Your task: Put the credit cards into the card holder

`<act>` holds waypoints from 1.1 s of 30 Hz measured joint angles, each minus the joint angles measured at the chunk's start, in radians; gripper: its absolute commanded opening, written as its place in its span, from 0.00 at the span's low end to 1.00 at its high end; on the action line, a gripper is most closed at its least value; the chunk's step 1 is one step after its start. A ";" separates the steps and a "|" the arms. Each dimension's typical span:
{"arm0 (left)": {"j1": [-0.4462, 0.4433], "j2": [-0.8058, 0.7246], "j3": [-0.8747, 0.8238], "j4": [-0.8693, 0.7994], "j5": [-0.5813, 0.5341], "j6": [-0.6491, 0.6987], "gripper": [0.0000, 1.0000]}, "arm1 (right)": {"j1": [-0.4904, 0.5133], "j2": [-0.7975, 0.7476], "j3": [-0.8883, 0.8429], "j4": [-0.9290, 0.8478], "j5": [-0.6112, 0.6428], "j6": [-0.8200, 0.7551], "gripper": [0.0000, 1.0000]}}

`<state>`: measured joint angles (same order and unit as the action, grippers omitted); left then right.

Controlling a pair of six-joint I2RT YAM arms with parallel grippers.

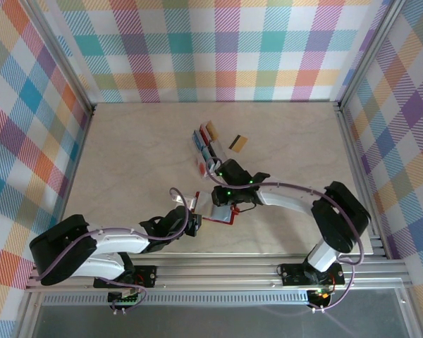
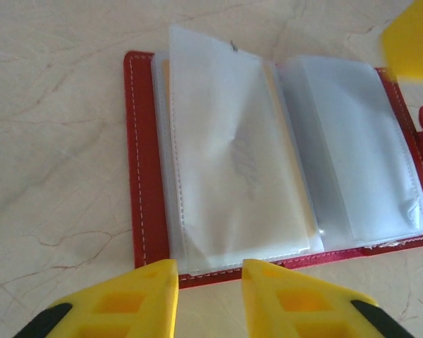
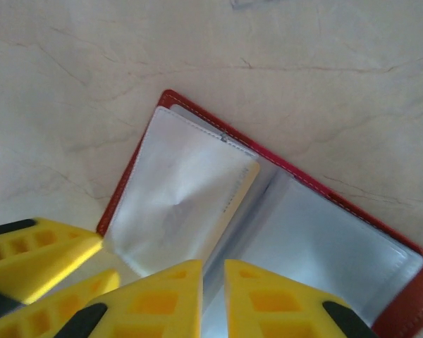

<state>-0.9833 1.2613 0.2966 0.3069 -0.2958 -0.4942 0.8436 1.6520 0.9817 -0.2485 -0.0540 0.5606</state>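
The red card holder (image 1: 219, 214) lies open on the table, its clear sleeves fanned out (image 2: 233, 162) (image 3: 190, 190). A gold card edge (image 3: 244, 191) shows inside one raised sleeve. My left gripper (image 2: 210, 285) (image 1: 193, 211) is open at the holder's near edge, with nothing between its fingers. My right gripper (image 3: 213, 296) (image 1: 223, 198) has its jaws almost together over the spine, and a sleeve's edge runs into the narrow gap. More credit cards (image 1: 206, 141) stand behind, and a gold card with a dark stripe (image 1: 239, 144) lies flat.
A clear slotted rack (image 1: 210, 152) holds the standing cards behind the right gripper. A red card (image 1: 202, 168) lies by it. Checked walls close in the table on three sides. The two grippers sit close together at the holder.
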 measured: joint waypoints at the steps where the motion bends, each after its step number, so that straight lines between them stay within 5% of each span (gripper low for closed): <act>1: -0.001 -0.023 0.000 -0.013 -0.006 -0.005 0.39 | 0.000 0.018 0.000 0.006 -0.006 0.000 0.15; 12: -0.001 -0.269 0.000 -0.166 -0.093 -0.014 0.54 | 0.001 0.122 0.031 0.023 -0.015 -0.001 0.19; 25: 0.065 -0.280 0.011 -0.226 -0.060 -0.009 0.59 | -0.021 0.022 0.087 -0.046 0.066 -0.048 0.56; 33: 0.201 -0.199 0.101 -0.213 0.090 -0.002 0.62 | -0.209 0.023 0.336 -0.106 0.034 -0.106 0.70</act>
<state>-0.7826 1.0626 0.3977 0.0937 -0.2054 -0.4965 0.6342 1.6749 1.3182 -0.3542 -0.0200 0.4549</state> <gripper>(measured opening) 0.608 0.696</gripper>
